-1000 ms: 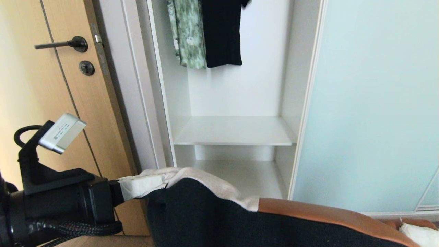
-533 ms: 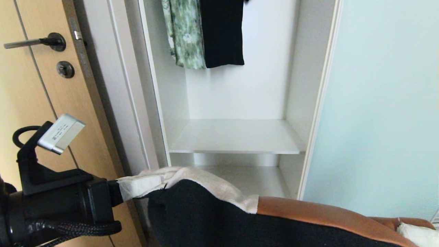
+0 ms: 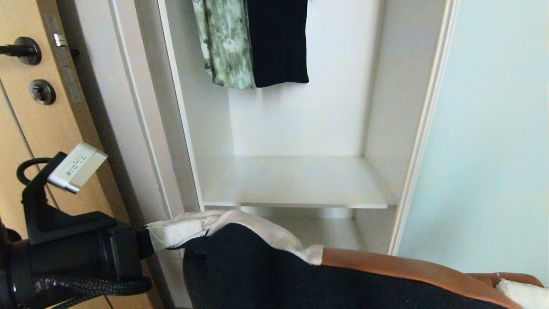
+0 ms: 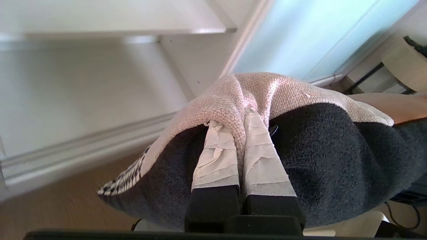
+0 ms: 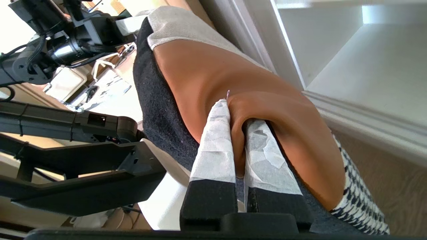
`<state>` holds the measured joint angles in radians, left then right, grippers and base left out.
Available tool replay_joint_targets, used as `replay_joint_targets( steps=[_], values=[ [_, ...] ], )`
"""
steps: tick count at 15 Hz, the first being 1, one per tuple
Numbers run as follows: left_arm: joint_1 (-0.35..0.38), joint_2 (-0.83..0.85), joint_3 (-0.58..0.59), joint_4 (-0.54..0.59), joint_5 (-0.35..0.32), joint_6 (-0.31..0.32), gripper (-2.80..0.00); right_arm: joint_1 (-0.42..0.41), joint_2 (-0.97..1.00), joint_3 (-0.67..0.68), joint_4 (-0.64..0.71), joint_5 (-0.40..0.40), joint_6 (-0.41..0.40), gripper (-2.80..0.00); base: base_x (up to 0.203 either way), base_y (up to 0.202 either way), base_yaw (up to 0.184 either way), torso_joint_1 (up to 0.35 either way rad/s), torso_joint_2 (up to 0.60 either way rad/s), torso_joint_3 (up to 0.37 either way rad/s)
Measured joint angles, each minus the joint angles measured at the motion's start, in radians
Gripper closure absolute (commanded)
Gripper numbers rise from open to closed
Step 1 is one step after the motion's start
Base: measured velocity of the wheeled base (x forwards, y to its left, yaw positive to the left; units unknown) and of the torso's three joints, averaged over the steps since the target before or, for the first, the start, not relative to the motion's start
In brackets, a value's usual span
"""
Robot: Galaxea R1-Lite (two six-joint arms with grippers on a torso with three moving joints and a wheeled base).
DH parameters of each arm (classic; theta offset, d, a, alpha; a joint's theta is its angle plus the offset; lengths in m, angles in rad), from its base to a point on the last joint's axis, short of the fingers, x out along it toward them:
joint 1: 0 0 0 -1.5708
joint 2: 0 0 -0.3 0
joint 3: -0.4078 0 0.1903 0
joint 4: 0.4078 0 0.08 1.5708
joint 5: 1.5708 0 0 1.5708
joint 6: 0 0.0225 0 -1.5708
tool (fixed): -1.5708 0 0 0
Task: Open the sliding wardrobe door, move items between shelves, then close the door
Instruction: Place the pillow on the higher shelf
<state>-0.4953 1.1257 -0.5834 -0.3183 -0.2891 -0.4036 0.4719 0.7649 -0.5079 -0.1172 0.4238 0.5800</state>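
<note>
The square cushion (image 3: 266, 274) hangs between both grippers in front of the wardrobe, its dark navy back facing me. My left gripper (image 3: 188, 227) is shut on its beige woven corner (image 4: 233, 100). My right gripper (image 3: 514, 288) is shut on the rust-brown edge (image 5: 206, 73), and that pinch shows in the right wrist view. The frosted pale blue-green sliding door (image 3: 493, 150) stands slid to the right, leaving the compartment open. Inside, a bare white shelf (image 3: 300, 182) sits above a lower shelf (image 3: 317, 231) that the cushion partly hides.
A green floral garment (image 3: 223, 47) and a black garment (image 3: 279, 43) hang above the shelf. A tan wood-grain room door (image 3: 21, 128) with a dark handle stands at the left, beside the wardrobe's white side post (image 3: 141, 128). Wood floor (image 4: 66, 206) lies below.
The whole view has shifted: the wardrobe opening looks larger and the tan door has slid off to the left, so the camera moved. Both grippers and the cushion keep their places in the picture.
</note>
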Motion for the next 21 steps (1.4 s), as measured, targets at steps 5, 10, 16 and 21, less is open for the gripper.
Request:
replay_joint_targets(
  steps=[5,10,16,21],
  values=[
    [0.0,0.0,0.002,-0.001,0.0,0.0,0.0,0.0,0.001,0.0,-0.001,0.0,0.018,0.0,0.196,0.0,0.001,0.005,0.0,0.005],
    [0.0,0.004,0.003,0.001,-0.001,0.003,0.0,0.0,0.003,0.0,-0.001,0.0,0.021,0.0,0.192,0.0,0.001,0.003,0.0,0.002],
    [-0.001,-0.025,-0.033,0.009,0.003,0.031,0.0,-0.001,0.013,-0.014,-0.003,-0.003,0.022,0.0,0.021,0.0,0.0,0.001,0.0,0.001],
    [0.005,-0.064,-0.137,0.027,0.047,0.042,0.0,-0.03,0.095,-0.171,-0.01,-0.007,0.015,0.0,0.0,0.0,0.0,0.0,0.0,0.0]
  ],
)
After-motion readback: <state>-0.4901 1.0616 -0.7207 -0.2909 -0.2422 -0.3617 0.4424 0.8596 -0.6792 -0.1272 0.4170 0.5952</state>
